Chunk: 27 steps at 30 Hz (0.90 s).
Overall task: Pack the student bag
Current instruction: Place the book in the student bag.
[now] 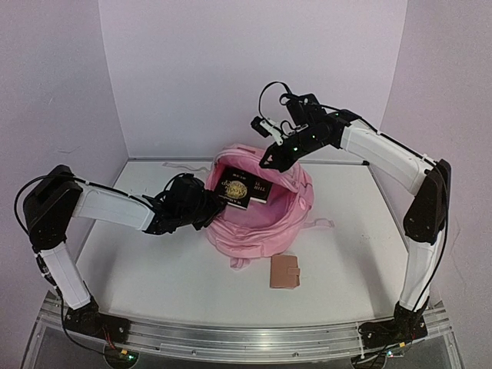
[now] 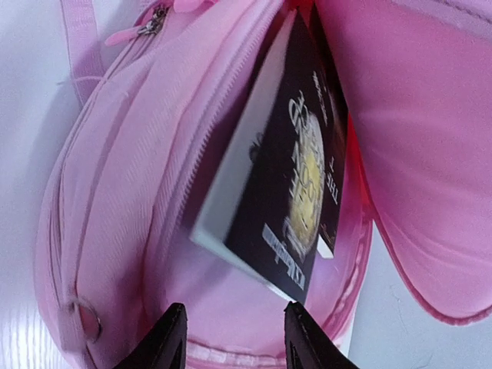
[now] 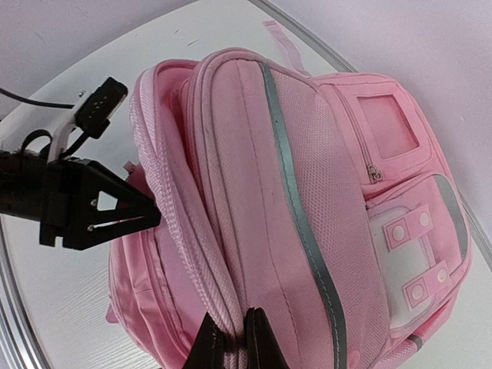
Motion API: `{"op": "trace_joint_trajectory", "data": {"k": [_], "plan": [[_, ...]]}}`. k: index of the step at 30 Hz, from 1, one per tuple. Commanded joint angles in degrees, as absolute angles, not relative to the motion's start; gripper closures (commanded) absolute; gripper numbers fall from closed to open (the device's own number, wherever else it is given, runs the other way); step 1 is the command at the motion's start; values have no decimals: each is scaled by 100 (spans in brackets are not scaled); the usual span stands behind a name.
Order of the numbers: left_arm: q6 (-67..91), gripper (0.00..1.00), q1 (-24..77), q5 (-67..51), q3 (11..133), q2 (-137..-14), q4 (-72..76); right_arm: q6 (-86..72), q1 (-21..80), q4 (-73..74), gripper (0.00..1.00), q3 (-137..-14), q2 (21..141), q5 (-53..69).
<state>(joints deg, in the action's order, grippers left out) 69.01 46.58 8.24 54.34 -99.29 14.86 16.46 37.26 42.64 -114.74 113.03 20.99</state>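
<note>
Pink student bag (image 1: 261,231) sits mid-bench, my right end effector (image 3: 233,323) pinched on its upper rim, holding the mouth open; my left end effector (image 2: 234,309), half parted and empty, faces the books (image 2: 284,192) just ahead inside

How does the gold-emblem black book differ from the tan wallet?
The gold-emblem black book sits propped inside the student bag; the tan wallet lies flat on the table outside it. The book is dark with gold print; the wallet is plain pale tan. Both are flat rectangles.
</note>
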Motion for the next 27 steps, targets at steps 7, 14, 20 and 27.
{"op": "trace_joint_trajectory", "data": {"k": [7, 14, 20, 27], "plan": [[6916, 65, 4421, 600, 5550, -10458, 2865, 1459, 3744, 3993, 100, -11730, 11025, 2574], [6757, 70, 4411, 573, 5685, -10538, 3167, 1468, 3743, 4021, 100, -11681, 11021, 2636], [6726, 93, 4344, 396, 6200, -10879, 3051, 1450, 3745, 4040, 100, -11632, 10973, 2716], [6694, 100, 4327, 227, 6948, -11320, 2987, 1471, 3748, 4052, 100, -11526, 10906, 2846]]}}
